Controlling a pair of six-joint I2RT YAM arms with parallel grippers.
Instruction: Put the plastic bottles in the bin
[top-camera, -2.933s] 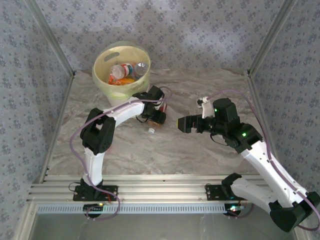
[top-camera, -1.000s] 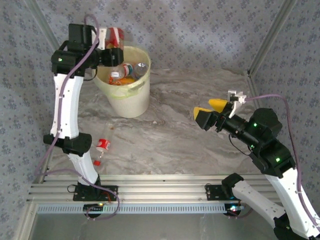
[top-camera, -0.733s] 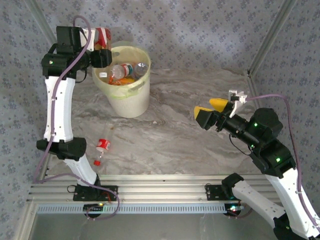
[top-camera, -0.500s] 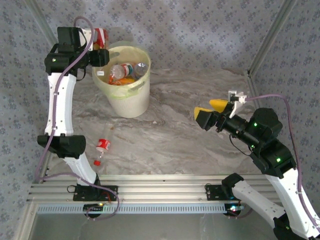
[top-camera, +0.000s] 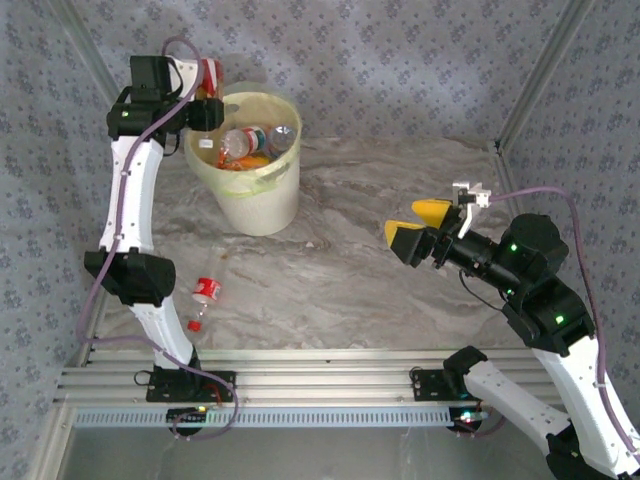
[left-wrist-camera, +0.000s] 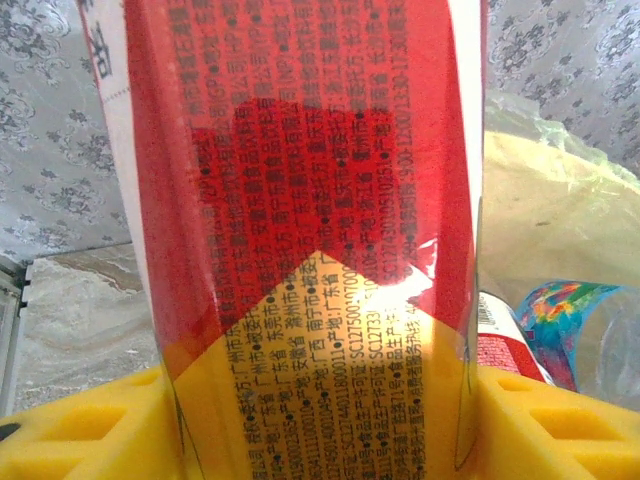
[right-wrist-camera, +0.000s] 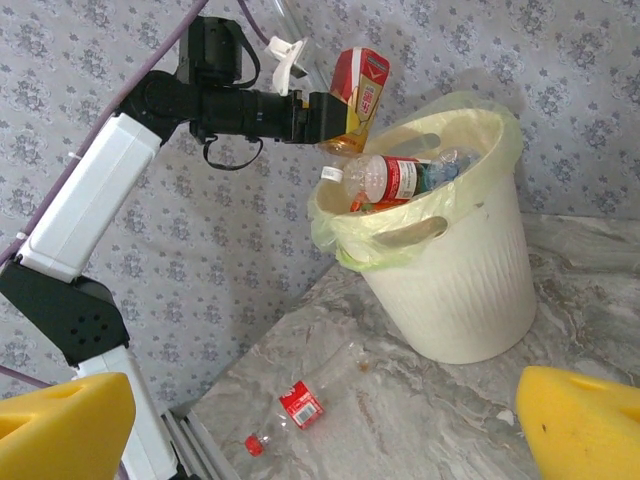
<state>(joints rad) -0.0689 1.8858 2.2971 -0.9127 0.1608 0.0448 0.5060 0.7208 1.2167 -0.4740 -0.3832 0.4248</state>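
Grip holds: your left hand (top-camera: 207, 97) is clamped on the red-and-yellow-labelled clear plastic bottle (top-camera: 212, 72), poised upright at the left rim of the round cream-yellow plastic bin (top-camera: 262, 205), seemingly for a drop inside. Your right hand (top-camera: 412, 223) hangs wide open, holding nothing, well apart. One red-labelled crushed bottle (top-camera: 204, 293) lies on the marble surface (top-camera: 380, 300).

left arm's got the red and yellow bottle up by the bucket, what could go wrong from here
1. The left gripper holds the red-and-yellow-labelled plastic bottle over the rim of the round cream-yellow plastic bin, not its middle; released here it may clip the rim and fall outside.
2. The bin looks nearly full, a clear red-labelled bottle lying at rim level, so a dropped one could roll off.
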